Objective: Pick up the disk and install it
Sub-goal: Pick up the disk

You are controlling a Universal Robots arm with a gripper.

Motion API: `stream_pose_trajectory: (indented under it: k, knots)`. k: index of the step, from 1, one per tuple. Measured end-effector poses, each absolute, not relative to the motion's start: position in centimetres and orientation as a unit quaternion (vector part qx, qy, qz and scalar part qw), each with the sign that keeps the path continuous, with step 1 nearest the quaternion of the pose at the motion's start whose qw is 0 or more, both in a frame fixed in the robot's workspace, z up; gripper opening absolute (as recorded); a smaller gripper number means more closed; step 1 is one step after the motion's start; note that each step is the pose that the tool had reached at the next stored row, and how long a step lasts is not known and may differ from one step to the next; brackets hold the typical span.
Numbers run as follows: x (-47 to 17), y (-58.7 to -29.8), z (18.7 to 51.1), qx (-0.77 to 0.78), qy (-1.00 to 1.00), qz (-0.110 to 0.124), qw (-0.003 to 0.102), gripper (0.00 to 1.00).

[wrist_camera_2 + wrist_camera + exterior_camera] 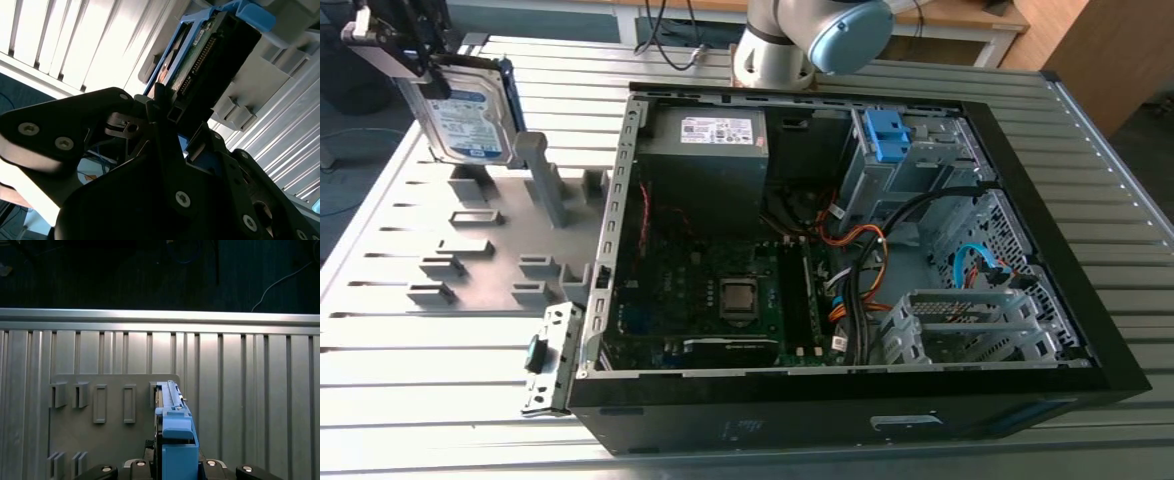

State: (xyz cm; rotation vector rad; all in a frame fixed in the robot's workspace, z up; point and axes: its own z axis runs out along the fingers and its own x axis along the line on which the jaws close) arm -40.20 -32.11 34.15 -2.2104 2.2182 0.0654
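The fingers (162, 112) clamp the disk (464, 118), which stands upright at the grey rack (487, 225) on the exterior view's left. That view shows its white-and-blue label, and the second wrist view shows its connector pins (199, 65).

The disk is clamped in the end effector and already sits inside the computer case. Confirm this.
Not right. The disk is clamped in the end effector, but it is outside the computer case, held upright over the grey slotted rack at the exterior view's left. The exterior view shows it.
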Motion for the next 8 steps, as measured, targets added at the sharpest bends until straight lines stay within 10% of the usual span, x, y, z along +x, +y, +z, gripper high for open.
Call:
stream_pose_trajectory:
  k: [8]
  knots:
    - [-40.2, -32.11, 34.97, -0.706, 0.708, 0.021, 0.005, 0.37]
